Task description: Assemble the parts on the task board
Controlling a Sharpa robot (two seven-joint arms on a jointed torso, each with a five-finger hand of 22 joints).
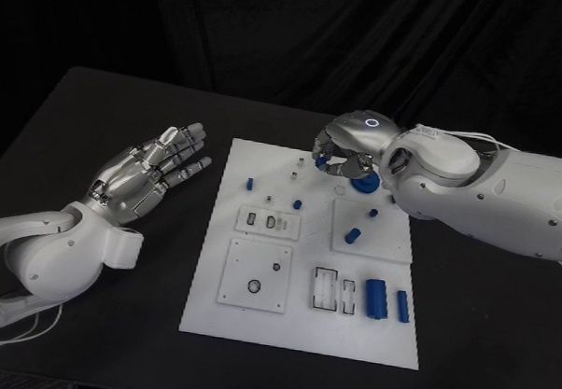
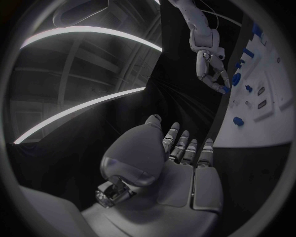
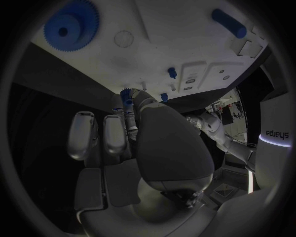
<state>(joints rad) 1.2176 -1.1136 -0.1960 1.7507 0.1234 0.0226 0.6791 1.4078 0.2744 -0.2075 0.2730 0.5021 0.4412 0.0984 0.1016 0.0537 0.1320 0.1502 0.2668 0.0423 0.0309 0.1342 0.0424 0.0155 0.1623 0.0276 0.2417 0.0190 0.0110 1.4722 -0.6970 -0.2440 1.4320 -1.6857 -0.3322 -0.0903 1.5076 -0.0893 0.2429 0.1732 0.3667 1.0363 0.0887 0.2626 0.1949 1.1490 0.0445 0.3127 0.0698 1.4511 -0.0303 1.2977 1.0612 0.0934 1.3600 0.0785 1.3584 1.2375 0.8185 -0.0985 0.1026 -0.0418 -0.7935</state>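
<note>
Right hand [image 1: 350,148] over the far edge of the white task board [image 1: 296,332], fingers pinching a small blue part [image 3: 126,96], blue gear [image 3: 71,25] just beside it on the board, left hand [image 1: 148,171] flat, fingers spread, holding nothing, off the board's left side above the black table [image 1: 87,109], 2 blue cylinders [image 1: 388,301] near the board's opposite end

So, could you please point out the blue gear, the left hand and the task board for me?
blue gear [image 3: 69,27], right wrist view, toothed face.
left hand [image 1: 148,173], head view, middle of the open palm.
task board [image 1: 300,333], head view, bare near edge.
</note>
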